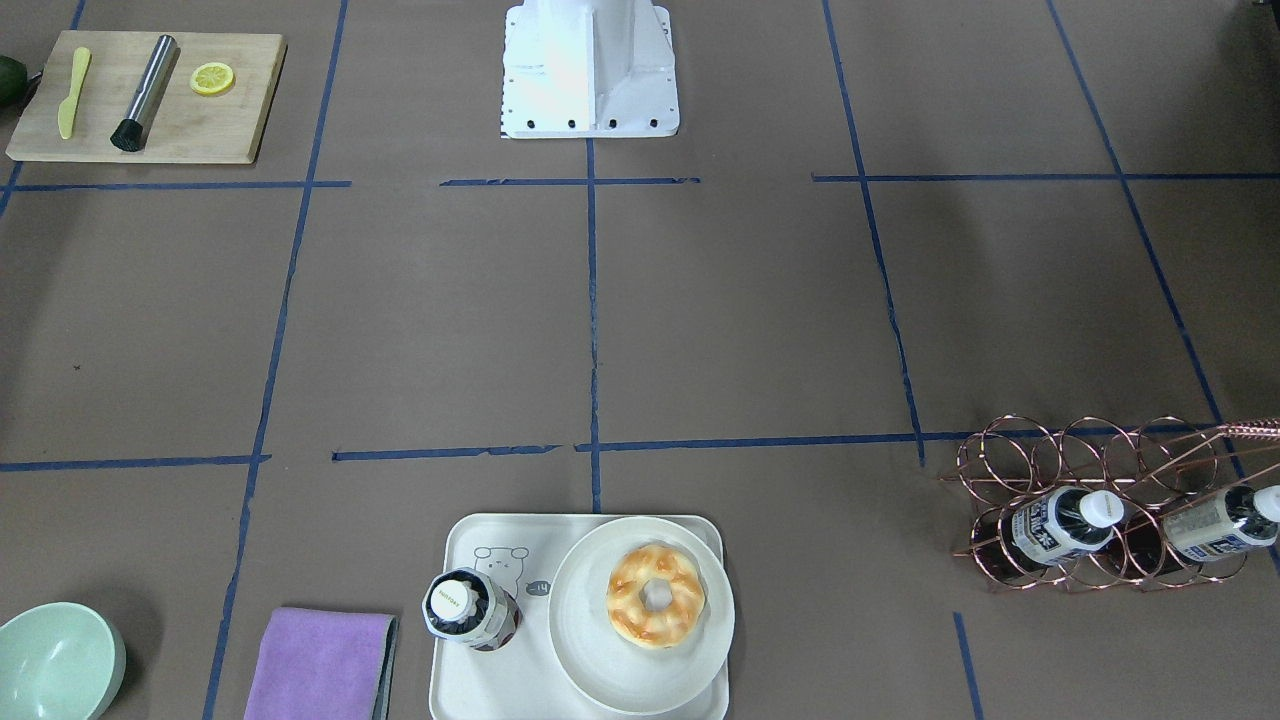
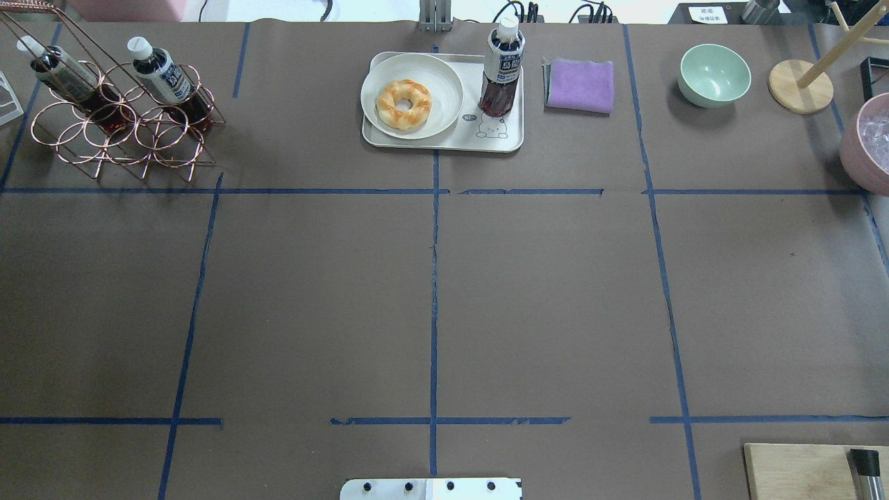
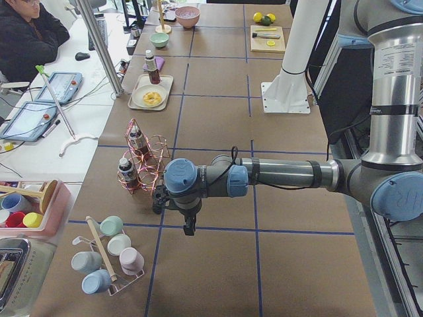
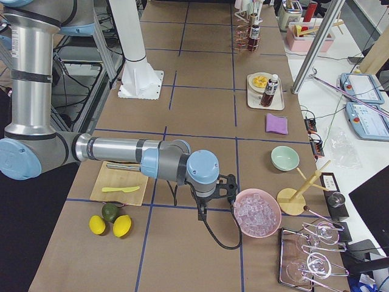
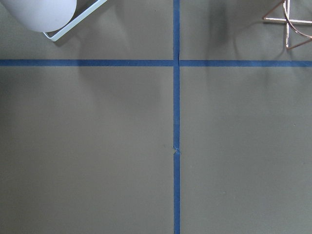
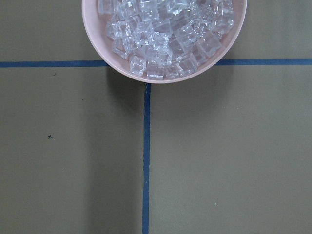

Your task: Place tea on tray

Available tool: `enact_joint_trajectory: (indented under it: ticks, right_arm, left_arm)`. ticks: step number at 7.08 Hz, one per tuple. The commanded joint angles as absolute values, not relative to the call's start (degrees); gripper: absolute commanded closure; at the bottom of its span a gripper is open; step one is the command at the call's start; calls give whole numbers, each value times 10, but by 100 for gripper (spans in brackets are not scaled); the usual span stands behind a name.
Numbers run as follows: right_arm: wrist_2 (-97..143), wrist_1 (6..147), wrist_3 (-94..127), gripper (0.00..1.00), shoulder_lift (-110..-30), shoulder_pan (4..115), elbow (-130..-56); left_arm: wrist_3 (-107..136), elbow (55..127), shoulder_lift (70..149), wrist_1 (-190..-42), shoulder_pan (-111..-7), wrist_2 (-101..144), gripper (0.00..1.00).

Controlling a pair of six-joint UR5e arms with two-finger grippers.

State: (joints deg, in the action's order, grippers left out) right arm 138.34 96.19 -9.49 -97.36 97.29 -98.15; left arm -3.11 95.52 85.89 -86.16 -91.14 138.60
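On tray (image 1: 480, 690), tea (image 1: 470, 610) upright beside plate (image 1: 590, 660); cloth (image 1: 320, 665) near; left pincer (image 3: 190, 226), right pincer (image 4: 200, 212) unclear.

Robotics lab: tape-gridded table (image 2: 312, 312), teach pendants (image 3: 63, 86).

Left gripper (image 3: 190, 228): shown only in the exterior left view, small; jaw state cannot be told.
Right gripper (image 4: 200, 213): shown only in the exterior right view; state cannot be told.
Round pink bowl of ice cubes (image 6: 165, 80): cut off by the wrist view's top edge.
Copper wire bottle rack (image 5: 287, 19): only a corner is shown in the left wrist view.
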Motion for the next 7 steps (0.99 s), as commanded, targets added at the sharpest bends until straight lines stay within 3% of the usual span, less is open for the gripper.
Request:
enact_joint_trajectory:
  ticks: [1, 7]
  right_arm:
    - [1383, 962, -94, 0, -972, 973, -981]
    - [1383, 962, -94, 0, -968, 973, -982]
  left_arm:
    - [-29, 955, 863, -861, -911, 1387, 0]
    - [-29, 955, 869, -860, -911, 1386, 0]
